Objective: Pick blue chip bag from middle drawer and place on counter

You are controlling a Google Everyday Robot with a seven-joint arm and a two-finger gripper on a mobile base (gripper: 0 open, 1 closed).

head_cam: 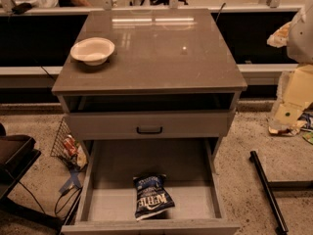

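The blue chip bag (151, 197) lies flat on the pale floor of the open middle drawer (100, 199), near its front wall, with the white lettering facing up. The drawer is pulled fully out at the bottom of the grey cabinet. The glossy grey-brown counter (161, 53) tops the cabinet. My gripper (293, 35) shows only as a pale shape at the right edge, level with the counter, well above and to the right of the drawer and far from the bag.
A cream bowl (92, 50) sits at the counter's left edge. A shallower drawer front with a black handle (149, 129) is shut above the open drawer. A wire basket with wrappers (68, 148) stands at the left, a black pole (268, 190) lies on the floor at the right, and my pale arm and gripper are at the far right.
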